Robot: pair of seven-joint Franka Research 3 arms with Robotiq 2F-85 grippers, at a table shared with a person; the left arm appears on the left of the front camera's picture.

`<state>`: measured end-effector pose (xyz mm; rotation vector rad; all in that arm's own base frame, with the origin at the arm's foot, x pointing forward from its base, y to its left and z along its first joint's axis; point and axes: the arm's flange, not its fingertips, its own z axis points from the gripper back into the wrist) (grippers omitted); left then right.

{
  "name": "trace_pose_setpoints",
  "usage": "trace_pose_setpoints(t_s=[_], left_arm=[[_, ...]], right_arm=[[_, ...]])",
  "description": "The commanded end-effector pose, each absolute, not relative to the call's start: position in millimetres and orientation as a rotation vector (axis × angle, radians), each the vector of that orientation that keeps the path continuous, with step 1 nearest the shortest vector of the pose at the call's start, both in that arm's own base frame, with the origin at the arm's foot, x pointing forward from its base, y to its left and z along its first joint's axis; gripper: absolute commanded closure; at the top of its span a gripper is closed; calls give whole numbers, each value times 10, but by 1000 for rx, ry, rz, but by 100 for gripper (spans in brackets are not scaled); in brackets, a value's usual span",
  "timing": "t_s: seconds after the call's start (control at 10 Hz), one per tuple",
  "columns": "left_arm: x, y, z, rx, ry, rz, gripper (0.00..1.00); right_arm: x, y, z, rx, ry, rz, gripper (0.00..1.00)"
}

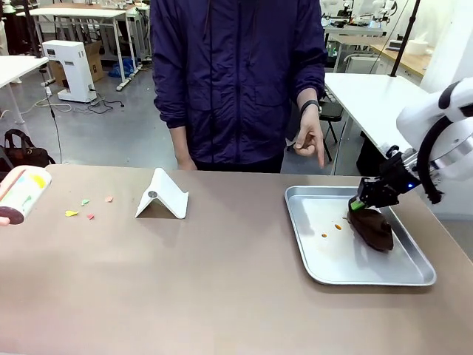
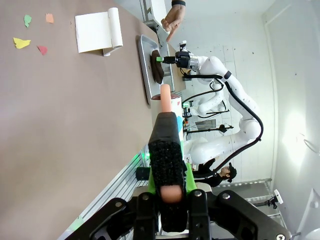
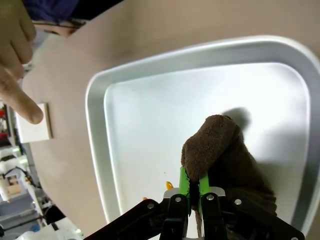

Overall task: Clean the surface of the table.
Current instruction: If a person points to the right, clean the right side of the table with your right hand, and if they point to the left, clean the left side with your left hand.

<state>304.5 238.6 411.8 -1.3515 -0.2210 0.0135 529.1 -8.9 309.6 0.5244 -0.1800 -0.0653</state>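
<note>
Table (image 1: 222, 288) isn't clean yet. Right gripper (image 1: 360, 205) is pinched tight on a fold of the brown cloth (image 1: 373, 229), which rests in the silver tray (image 1: 347, 259) at the table's 3 o'clock. Left gripper (image 2: 168, 200) is clamped on the pink-orange handle of a lint roller (image 2: 167, 160) with coloured scraps stuck on its white roll, held at the table's 9 o'clock edge. Orange crumbs (image 1: 338, 226) lie in the tray at the cloth's 9 o'clock. Paper scraps (image 1: 72, 213) are loose on the top at 10 o'clock, with a white folded card (image 1: 161, 194) at their 3 o'clock. Person's hand (image 1: 310, 140) points down over the tray's 12 o'clock rim.

My read: the cloth needs to wipe the orange crumbs. Keep it down in the tray. Move the cloth toward the tray's 9 o'clock side, over the crumbs, staying inside the rim. Keep the pinch high so the pads don't scrape the tray
</note>
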Motion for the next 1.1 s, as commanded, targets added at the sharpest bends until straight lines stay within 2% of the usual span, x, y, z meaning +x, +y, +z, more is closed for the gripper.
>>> trace_pose_setpoints(t_s=[0.0, 0.3, 0.8, 1.0], left_arm=[[3030, 2371, 4153, -1367, -243, 11, 82], [3030, 2371, 4153, -1367, -243, 11, 82], [3030, 2371, 4153, -1367, -243, 11, 82], [3030, 2371, 4153, -1367, -243, 11, 82]], right_arm=[[5302, -21, 2975, 574, -216, -77, 100], [5317, 139, 2722, 698, -231, -136, 100], [5163, 469, 2661, 877, -32, -69, 100], [5040, 612, 2622, 887, 36, -20, 100]])
